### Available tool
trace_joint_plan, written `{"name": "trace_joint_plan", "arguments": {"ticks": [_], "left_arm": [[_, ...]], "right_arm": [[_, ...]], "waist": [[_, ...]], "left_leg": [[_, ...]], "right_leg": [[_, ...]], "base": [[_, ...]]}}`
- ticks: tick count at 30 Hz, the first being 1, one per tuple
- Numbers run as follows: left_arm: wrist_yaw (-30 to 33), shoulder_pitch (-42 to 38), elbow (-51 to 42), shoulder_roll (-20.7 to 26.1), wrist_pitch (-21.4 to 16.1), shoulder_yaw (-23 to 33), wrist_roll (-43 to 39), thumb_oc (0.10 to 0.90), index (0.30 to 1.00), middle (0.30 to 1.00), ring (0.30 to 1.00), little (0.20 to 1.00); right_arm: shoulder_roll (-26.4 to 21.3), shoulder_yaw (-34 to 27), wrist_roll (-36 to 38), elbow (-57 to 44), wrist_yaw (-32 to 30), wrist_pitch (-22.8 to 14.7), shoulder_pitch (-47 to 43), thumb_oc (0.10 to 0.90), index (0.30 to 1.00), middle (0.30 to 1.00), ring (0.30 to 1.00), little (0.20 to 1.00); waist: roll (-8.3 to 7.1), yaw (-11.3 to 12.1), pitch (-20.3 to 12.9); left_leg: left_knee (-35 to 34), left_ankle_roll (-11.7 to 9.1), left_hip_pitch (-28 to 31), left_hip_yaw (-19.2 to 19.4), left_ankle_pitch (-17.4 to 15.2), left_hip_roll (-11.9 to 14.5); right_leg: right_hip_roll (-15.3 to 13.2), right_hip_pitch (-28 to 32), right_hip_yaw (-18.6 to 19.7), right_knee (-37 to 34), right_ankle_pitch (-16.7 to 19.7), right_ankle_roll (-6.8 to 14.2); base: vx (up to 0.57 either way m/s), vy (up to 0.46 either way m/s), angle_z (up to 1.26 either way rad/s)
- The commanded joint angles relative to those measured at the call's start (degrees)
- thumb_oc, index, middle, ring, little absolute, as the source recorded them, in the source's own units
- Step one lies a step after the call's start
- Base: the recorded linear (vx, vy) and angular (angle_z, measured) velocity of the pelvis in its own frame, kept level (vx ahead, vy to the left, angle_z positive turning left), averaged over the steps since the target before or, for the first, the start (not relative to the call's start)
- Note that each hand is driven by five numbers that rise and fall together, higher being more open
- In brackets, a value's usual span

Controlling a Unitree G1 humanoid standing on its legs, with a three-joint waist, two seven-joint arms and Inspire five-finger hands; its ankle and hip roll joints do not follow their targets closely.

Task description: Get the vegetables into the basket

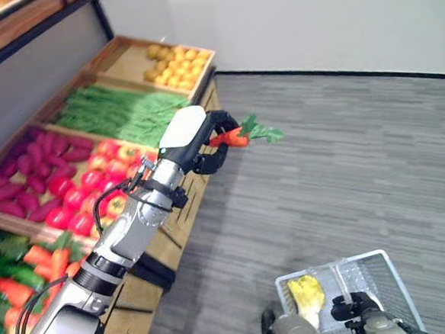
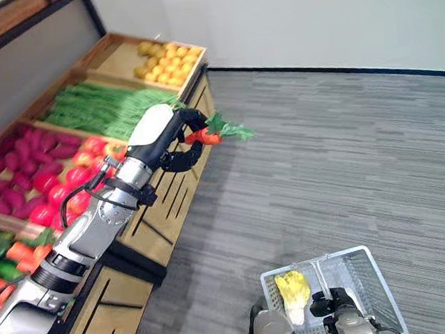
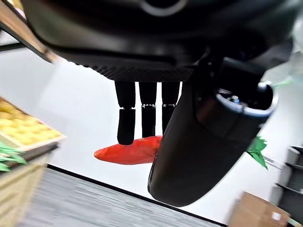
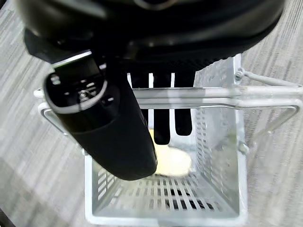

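The carrot (image 1: 233, 139), orange with a green leafy top pointing away from the arm, sits in the left hand (image 1: 205, 141), whose fingers (image 3: 126, 123) and thumb are curled round it; the hand is raised over the grey carpet floor (image 1: 343, 151), just off the corner of the wooden produce stand (image 1: 178, 239). Behind that hand, the stand's trays hold green beans (image 1: 119, 113), yellow fruit (image 1: 173, 63), red tomatoes, magenta vegetables (image 1: 31, 161) and, nearest the robot, more carrots (image 1: 50, 263). Well below and to the right of the left hand, the right hand (image 2: 331, 304) is wrapped round the handle (image 4: 213, 94) of a light grey plastic basket (image 1: 383, 278). A pale yellow-green leafy vegetable (image 2: 294, 288) lies inside the basket, under that hand's fingers.
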Motion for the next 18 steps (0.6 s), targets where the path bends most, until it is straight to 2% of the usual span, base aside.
{"name": "trace_joint_plan", "arguments": {"ticks": [1, 2, 3, 5, 6, 7, 8, 12, 18], "left_arm": [[5.2, -0.6, -3.3, 2.2, -2.1, 8.8, 0.0, 0.4, 0.3, 0.3, 0.3, 0.3], [5.2, 0.0, -3.5, 2.1, -2.1, 9.1, 0.1, 0.4, 0.3, 0.3, 0.3, 0.3], [5.3, -0.1, -3.3, 1.5, -2.2, 8.7, 0.1, 0.4, 0.3, 0.3, 0.3, 0.3], [5.2, -0.2, -3.0, 1.5, -2.1, 8.0, 0.5, 0.4, 0.3, 0.3, 0.3, 0.3], [5.5, 1.0, -3.4, 2.2, -1.8, 8.6, 1.2, 0.4, 0.3, 0.3, 0.3, 0.3], [5.3, 2.2, -3.5, 3.0, -1.9, 9.7, 0.7, 0.4, 0.3, 0.3, 0.3, 0.3], [4.4, 2.4, -4.5, 2.5, -2.2, 9.8, 0.5, 0.4, 0.3, 0.3, 0.3, 0.3], [3.7, 4.4, -5.2, 2.1, -2.6, 11.3, -0.7, 0.4, 0.3, 0.3, 0.3, 0.3], [2.6, 6.9, -5.6, 3.0, -2.5, 12.3, -2.2, 0.4, 0.3, 0.3, 0.3, 0.3]], "right_arm": [[-3.6, -0.2, -1.2, -2.8, -0.1, -3.4, -2.9, 0.4, 0.3, 0.3, 0.3, 0.3], [-3.9, -0.5, -1.1, -3.1, 0.0, -3.4, -2.5, 0.4, 0.3, 0.3, 0.3, 0.3], [-4.2, -0.9, -0.9, -3.0, -0.1, -3.6, -2.3, 0.4, 0.3, 0.3, 0.3, 0.3], [-4.9, -0.9, -0.5, -2.6, -0.3, -3.9, -2.8, 0.4, 0.3, 0.3, 0.3, 0.3], [-5.2, -0.8, -0.8, -2.8, -0.3, -3.7, -2.6, 0.4, 0.3, 0.3, 0.3, 0.3], [-5.1, -1.1, -0.8, -2.6, -0.1, -4.0, -2.9, 0.4, 0.3, 0.3, 0.3, 0.3], [-4.9, -1.1, -0.6, -3.3, 0.3, -4.4, -2.9, 0.4, 0.3, 0.3, 0.3, 0.3], [-5.2, -1.7, -0.4, -3.2, 0.9, -4.3, -2.7, 0.4, 0.3, 0.3, 0.3, 0.3], [-7.1, -2.3, -0.2, -6.3, 1.5, -4.2, -5.0, 0.4, 0.3, 0.3, 0.3, 0.3]], "waist": [[-1.24, 4.5, -1.4], [-1.24, 4.6, -1.6], [-1.16, 4.7, -1.8], [-0.29, 6.3, -1.3], [0.07, 7.4, -0.8], [0.63, 7.3, -1.3], [1.66, 6.6, -2.4], [1.95, 6.5, -3.8], [0.94, 7.4, -4.4]], "left_leg": [[-11.4, 7.8, -5.4, -5.1, -3.6, -10.5], [-16.6, 7.9, -5.3, -5.3, -3.3, -9.6], [-23.0, 7.6, -5.3, -5.6, -3.5, -10.0], [-32.4, 6.8, -6.5, -9.7, -0.5, -13.8], [-33.8, 6.3, -7.2, -13.3, 1.3, -15.4], [-35.9, 6.8, -5.4, -14.2, 0.0, -15.4], [-40.2, 6.8, -1.6, -12.8, 0.7, -14.7], [-43.3, 7.3, 2.1, -11.9, 0.3, -14.6], [-43.9, 8.5, 4.7, -10.3, -1.3, -15.0]], "right_leg": [[-3.7, 4.8, 2.4, -8.1, 2.1, 8.0], [-3.6, 5.0, 2.9, -8.7, 2.3, 8.4], [-3.7, 5.3, 2.8, -9.5, 2.6, 9.0], [-2.6, 6.7, 3.5, -11.0, 2.6, 9.3], [-2.3, 7.6, 4.5, -11.0, 2.5, 9.4], [-2.0, 7.6, 5.4, -11.1, 2.3, 9.7], [-1.6, 8.2, 4.9, -12.6, 2.6, 9.8], [-2.2, 9.6, 4.5, -13.7, 2.2, 10.3], [-3.4, 11.1, 5.3, -13.0, 1.8, 10.9]], "base": [[0.17, -0.046, -1.42], [0.16, 0.0, -1.46], [0.15, 0.035, -1.12], [0.14, 0.035, 0.04], [0.12, 0.034, 0.08], [0.18, 0.094, -0.58], [0.14, 0.082, -0.97], [0.2, 0.114, -0.52], [0.09, 0.076, -0.04]]}}
